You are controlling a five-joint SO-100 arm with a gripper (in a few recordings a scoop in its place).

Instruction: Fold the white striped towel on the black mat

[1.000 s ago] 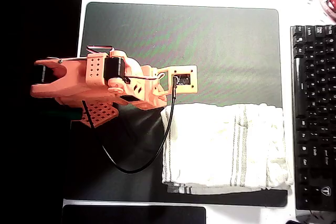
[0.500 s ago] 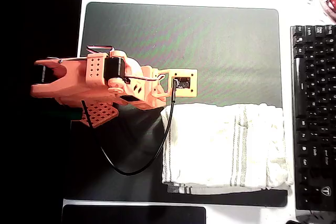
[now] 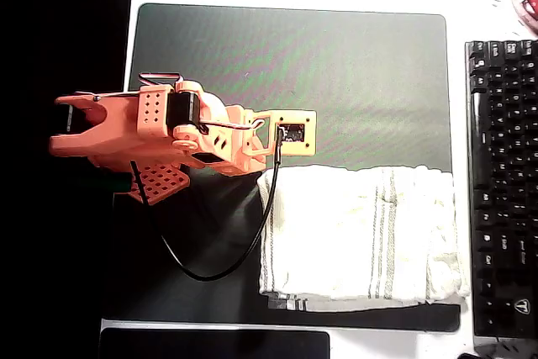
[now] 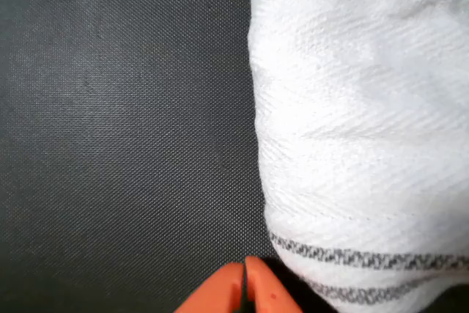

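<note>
Hovering my gripper (image 4: 244, 284), fingertips pressed together on nothing, over bare black mat (image 3: 294, 48) just beside the white striped towel (image 3: 361, 237), whose striped corner lies to its right in the wrist view; next I'd open and pinch that corner.

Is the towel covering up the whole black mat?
No, in the overhead view the towel lies in only the lower right part of the black mat.

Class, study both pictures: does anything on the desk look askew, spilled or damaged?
Nothing spilled or damaged. The towel lies folded at the mat's lower right in the overhead view, its right edge slightly overhanging the mat toward the keyboard. The end effector is shut, beside the towel.
</note>
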